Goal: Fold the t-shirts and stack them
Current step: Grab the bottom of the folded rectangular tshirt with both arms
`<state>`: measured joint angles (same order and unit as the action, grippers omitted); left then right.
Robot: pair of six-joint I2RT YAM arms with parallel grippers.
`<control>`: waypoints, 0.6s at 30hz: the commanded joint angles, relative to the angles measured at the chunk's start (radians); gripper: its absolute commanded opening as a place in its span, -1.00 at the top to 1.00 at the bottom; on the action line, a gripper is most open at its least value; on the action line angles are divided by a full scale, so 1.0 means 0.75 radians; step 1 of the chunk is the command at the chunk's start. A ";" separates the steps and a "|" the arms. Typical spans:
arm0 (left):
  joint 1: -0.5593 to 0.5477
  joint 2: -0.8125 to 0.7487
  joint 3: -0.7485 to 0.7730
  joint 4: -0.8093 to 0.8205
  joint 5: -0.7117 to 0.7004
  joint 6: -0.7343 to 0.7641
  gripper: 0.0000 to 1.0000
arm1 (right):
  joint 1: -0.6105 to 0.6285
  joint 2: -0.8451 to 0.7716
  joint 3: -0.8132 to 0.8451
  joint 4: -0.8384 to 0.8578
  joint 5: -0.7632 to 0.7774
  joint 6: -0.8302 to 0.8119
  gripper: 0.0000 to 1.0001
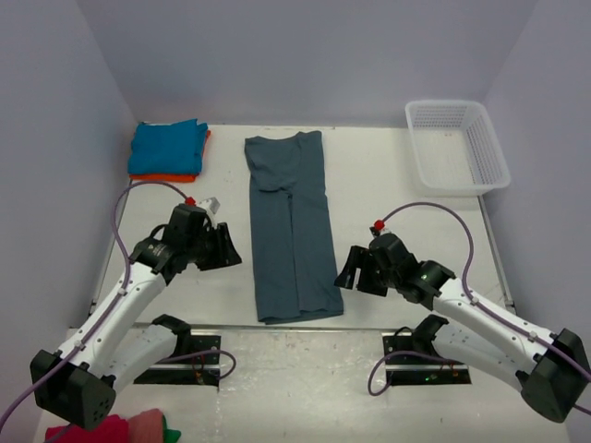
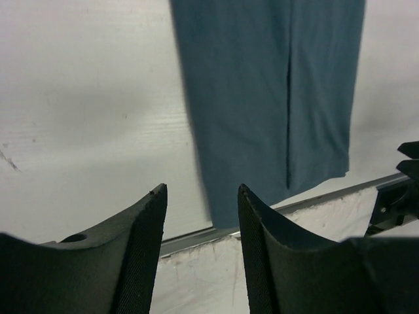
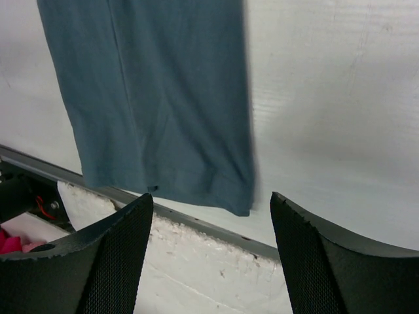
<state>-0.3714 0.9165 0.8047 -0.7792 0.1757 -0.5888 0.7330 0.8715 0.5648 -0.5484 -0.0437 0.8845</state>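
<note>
Top external | slate-blue t-shirt (image 1: 291,226) | between left gripper (image 1: 227,249) and right gripper (image 1: 350,270)

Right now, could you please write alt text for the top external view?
A slate-blue t-shirt, folded into a narrow strip, lies flat mid-table between the part-open left hand and open right hand. A turquoise t-shirt sits folded on an orange t-shirt at far left; a white mesh basket stands far right.

Robot lab test cell — plain white walls (image 1: 305,55), white table (image 1: 388,185), 2 bolted arms
</note>
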 commanded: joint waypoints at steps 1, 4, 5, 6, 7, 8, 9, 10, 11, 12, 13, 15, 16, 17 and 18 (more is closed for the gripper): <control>-0.008 -0.032 -0.114 -0.004 0.036 -0.070 0.01 | 0.002 0.008 -0.065 0.150 -0.087 0.101 -0.47; -0.008 -0.034 -0.173 0.018 0.073 -0.080 0.02 | 0.017 -0.004 -0.133 0.175 -0.079 0.173 -0.45; -0.008 -0.034 -0.183 0.018 0.069 -0.086 0.04 | 0.031 -0.008 -0.150 0.181 -0.067 0.207 -0.45; -0.008 -0.034 -0.204 0.024 0.081 -0.100 0.04 | 0.039 -0.012 -0.168 0.185 -0.058 0.226 -0.45; -0.008 -0.036 -0.212 0.030 0.083 -0.105 0.05 | 0.045 -0.015 -0.205 0.209 -0.058 0.242 -0.44; -0.008 -0.038 -0.216 0.031 0.083 -0.111 0.06 | 0.066 -0.015 -0.221 0.216 -0.054 0.283 -0.43; -0.008 -0.040 -0.226 0.033 0.085 -0.115 0.06 | 0.092 -0.013 -0.237 0.212 -0.040 0.307 -0.42; -0.008 -0.038 -0.228 0.037 0.083 -0.113 0.06 | 0.151 -0.006 -0.240 0.200 -0.016 0.358 -0.42; -0.010 -0.038 -0.230 0.035 0.069 -0.107 0.05 | 0.184 -0.002 -0.238 0.179 0.053 0.383 -0.41; -0.010 -0.032 -0.232 0.033 0.068 -0.105 0.06 | 0.217 0.004 -0.227 0.147 0.085 0.410 -0.41; -0.008 -0.026 -0.232 0.033 0.075 -0.099 0.06 | 0.252 0.014 -0.231 0.140 0.101 0.434 -0.41; -0.010 -0.017 -0.234 0.033 0.083 -0.101 0.06 | 0.264 0.045 -0.264 0.197 0.087 0.481 -0.41; -0.010 -0.013 -0.232 0.037 0.089 -0.101 0.07 | 0.270 0.057 -0.278 0.218 0.085 0.502 -0.41; -0.010 -0.015 -0.228 0.041 0.101 -0.099 0.07 | 0.268 0.083 -0.291 0.236 0.083 0.508 -0.40; -0.010 -0.017 -0.224 0.043 0.101 -0.098 0.07 | 0.268 0.096 -0.301 0.240 0.097 0.516 -0.36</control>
<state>-0.3744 0.9062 0.6392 -0.7708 0.2218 -0.6468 0.9291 0.9127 0.3668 -0.4095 -0.0231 1.1919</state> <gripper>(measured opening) 0.468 0.694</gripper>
